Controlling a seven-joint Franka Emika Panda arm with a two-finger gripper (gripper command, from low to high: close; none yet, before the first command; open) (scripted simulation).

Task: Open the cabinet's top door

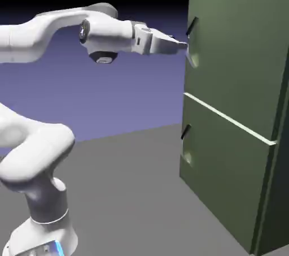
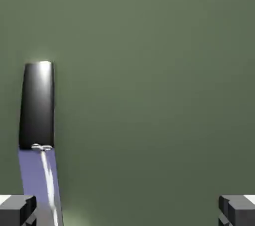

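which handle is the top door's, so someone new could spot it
Find the tall green cabinet, split by a pale seam. On the door above that seam, near its left edge in the exterior view, is a short, slanted black bar. The lower door's similar bar sits below the seam.

Backdrop [image 1: 130, 99]: plain blue-violet, darkening to black at the top in the exterior view. Below it, a flat dark grey surface [image 1: 130, 192] spans the scene; its far edge slants, higher toward the exterior view's right. Surface shade fairly even, without visible pattern.
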